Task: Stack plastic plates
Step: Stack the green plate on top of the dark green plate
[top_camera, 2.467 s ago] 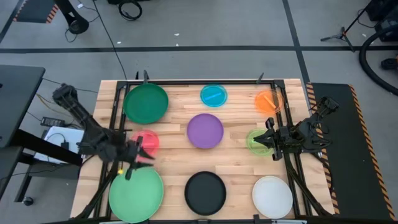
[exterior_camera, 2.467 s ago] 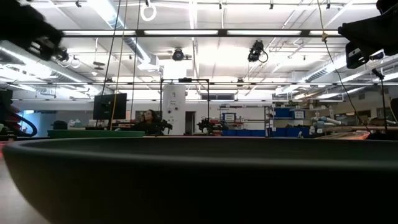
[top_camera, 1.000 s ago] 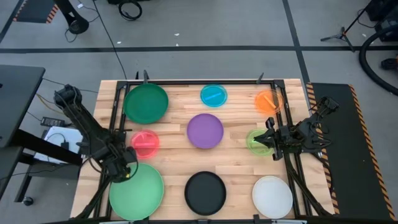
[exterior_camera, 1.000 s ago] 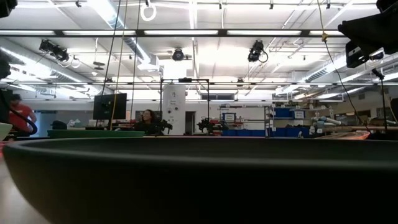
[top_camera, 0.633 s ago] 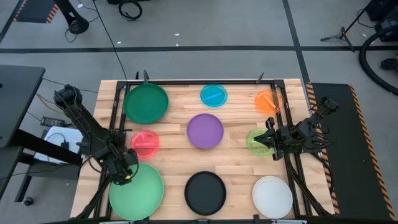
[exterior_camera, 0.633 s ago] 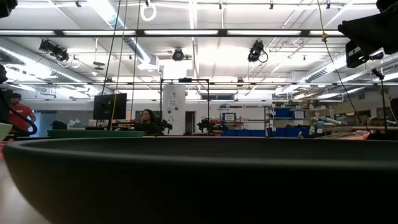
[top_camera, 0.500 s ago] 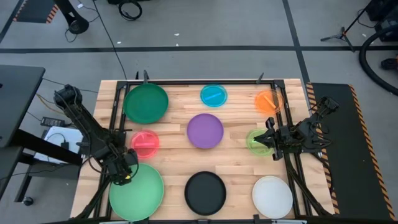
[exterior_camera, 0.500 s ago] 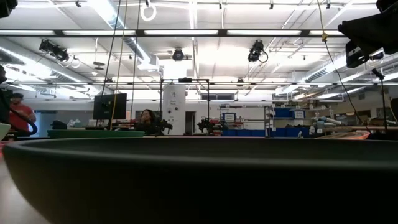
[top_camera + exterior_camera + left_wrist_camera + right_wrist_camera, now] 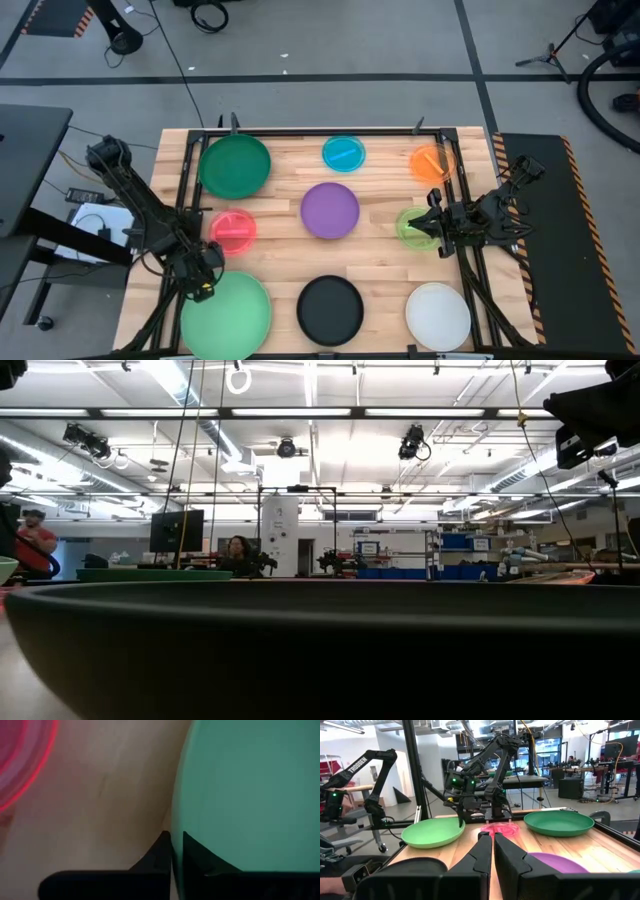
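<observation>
The plates lie in a loose grid on the wooden table (image 9: 385,205), none stacked on another. On the left side, the dark green plate (image 9: 235,166) sits at the far corner, the small red plate (image 9: 233,231) just nearer, and the light green plate (image 9: 226,314) at the near left corner, its edge reaching the table's front. The left gripper (image 9: 200,281) is at the far left rim of that light green plate, and the left wrist view shows its two dark fingers (image 9: 162,851) pinched together on the plate's thin edge, one finger on each face, with the red plate close by on the bare wood. From the right wrist view the light green plate looks tipped, its gripped side raised off the table. Down the middle column come the small blue plate (image 9: 344,153) at the far edge, the purple plate (image 9: 330,211) in the centre, and the black plate (image 9: 331,309) at the near edge, whose dark rim fills the low view. On the right are the small orange plate (image 9: 432,162) at the far corner, the small lime plate (image 9: 414,227) below it, and the white plate (image 9: 438,315) at the near corner. The right gripper (image 9: 432,224) rests over the lime plate, fingers pressed shut with nothing between them.
</observation>
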You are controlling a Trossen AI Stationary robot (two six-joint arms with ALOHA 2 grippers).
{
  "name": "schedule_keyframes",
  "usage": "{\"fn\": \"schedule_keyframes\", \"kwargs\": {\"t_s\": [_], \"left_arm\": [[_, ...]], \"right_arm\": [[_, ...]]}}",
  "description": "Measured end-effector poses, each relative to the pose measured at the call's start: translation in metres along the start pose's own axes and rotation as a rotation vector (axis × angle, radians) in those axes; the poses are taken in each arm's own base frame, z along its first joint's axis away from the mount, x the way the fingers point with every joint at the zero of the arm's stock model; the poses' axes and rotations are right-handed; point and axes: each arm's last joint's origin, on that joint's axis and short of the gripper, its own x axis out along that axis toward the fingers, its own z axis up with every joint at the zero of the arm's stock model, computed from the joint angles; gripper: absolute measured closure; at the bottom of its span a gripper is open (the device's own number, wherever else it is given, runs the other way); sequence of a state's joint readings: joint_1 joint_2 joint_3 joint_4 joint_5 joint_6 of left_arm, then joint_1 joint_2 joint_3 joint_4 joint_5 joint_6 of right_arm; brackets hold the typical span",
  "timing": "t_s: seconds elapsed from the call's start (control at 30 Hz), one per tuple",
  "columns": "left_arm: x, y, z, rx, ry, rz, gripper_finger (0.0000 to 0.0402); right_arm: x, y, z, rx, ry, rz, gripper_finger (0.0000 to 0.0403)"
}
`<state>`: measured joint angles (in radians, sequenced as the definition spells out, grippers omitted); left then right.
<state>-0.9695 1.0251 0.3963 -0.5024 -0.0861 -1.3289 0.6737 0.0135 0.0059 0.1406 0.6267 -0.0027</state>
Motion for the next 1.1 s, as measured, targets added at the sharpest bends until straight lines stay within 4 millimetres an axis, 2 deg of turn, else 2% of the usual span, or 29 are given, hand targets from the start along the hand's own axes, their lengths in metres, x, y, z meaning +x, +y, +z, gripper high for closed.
{"fn": "schedule_keyframes", "kwargs": {"t_s": [0.17,0.4,0.53,0.6,0.7,0.83,0.97,1.1], "left_arm": [[-0.01,-0.012,0.018,0.023,-0.071,-0.031,0.0385],[-0.047,-0.04,0.065,0.058,-0.26,-0.086,0.0386],[-0.071,-0.033,0.087,0.023,-0.259,0.04,0.0386],[-0.087,-0.021,0.103,-0.04,-0.27,0.133,0.0386],[-0.105,0.009,0.126,-0.151,-0.292,0.293,0.0386],[-0.127,0.055,0.154,-0.291,-0.33,0.329,0.0386],[-0.152,0.105,0.164,-0.456,-0.379,0.386,0.0386],[-0.188,0.143,0.159,-0.578,-0.463,0.447,0.0386]], "right_arm": [[0.0,0.0,0.0,0.0,0.0,0.0,0.0373],[0.0,0.0,0.0,0.0,0.0,0.0,0.0373],[0.0,0.0,0.0,0.0,0.0,0.0,0.0373],[0.0,0.0,0.0,0.0,0.0,0.0,0.0373],[0.0,0.0,0.0,0.0,0.0,0.0,0.0373],[0.0,0.0,0.0,0.0,0.0,0.0,0.0373],[0.0,0.0,0.0,0.0,0.0,0.0,0.0373],[0.0,0.0,0.0,0.0,0.0,0.0,0.0373]]}}
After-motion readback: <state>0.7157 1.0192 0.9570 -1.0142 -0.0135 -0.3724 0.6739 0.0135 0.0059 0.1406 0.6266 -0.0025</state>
